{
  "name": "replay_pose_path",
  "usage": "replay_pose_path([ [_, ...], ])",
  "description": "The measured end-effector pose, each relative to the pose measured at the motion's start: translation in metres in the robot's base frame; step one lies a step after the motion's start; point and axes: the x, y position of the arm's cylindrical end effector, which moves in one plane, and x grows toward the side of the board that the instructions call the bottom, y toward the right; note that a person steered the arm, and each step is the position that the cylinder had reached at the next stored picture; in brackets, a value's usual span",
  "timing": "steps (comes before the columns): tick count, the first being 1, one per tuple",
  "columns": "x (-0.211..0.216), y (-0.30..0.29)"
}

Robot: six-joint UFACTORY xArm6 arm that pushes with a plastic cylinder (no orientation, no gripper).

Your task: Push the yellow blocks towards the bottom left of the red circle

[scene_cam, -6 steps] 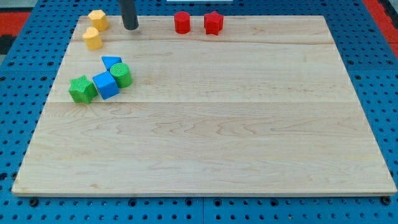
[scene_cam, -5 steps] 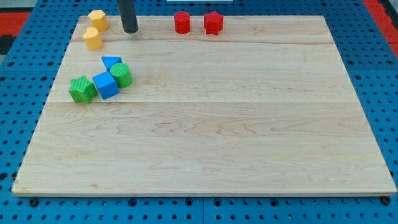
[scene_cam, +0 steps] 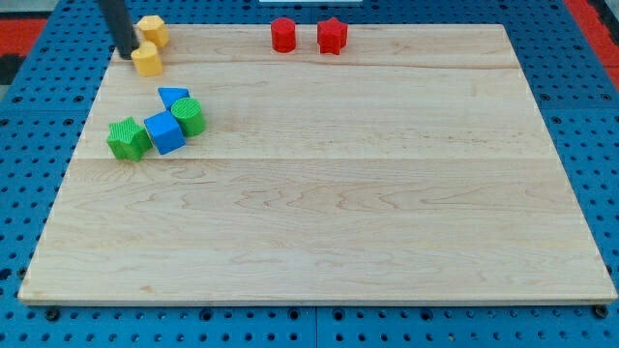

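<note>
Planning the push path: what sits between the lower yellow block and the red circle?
In the camera view, only bare board lies between the lower yellow block and the red circle. My tip is at that block's left.

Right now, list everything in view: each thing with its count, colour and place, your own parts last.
yellow blocks: 2, yellow, top left corner; upper one, lower one
red circle: 1, red, top edge, left of centre
red star block: 1, red, just right of the red circle
blue blocks: 2, blue, left side; cube, smaller one above it
green blocks: 2, green; cylinder right of the cube, star-like one left of it
wooden board: 1, light wood, on blue pegboard
my tip: 1, dark rod, just left of the yellow blocks
</note>
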Motion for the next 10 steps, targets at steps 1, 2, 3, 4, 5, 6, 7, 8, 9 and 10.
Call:
replay_pose_path([
  [1, 0.0, 0.066],
  [2, 0.009, 0.028],
  [3, 0.016, -0.027],
  [4, 0.044, -0.019],
  [5, 0.038, 0.045],
  [6, 0.022, 0.112],
  [7, 0.014, 0.15],
  [8, 0.012, 0.108],
  [9, 0.011, -0.006],
  [10, -0.017, -0.057],
])
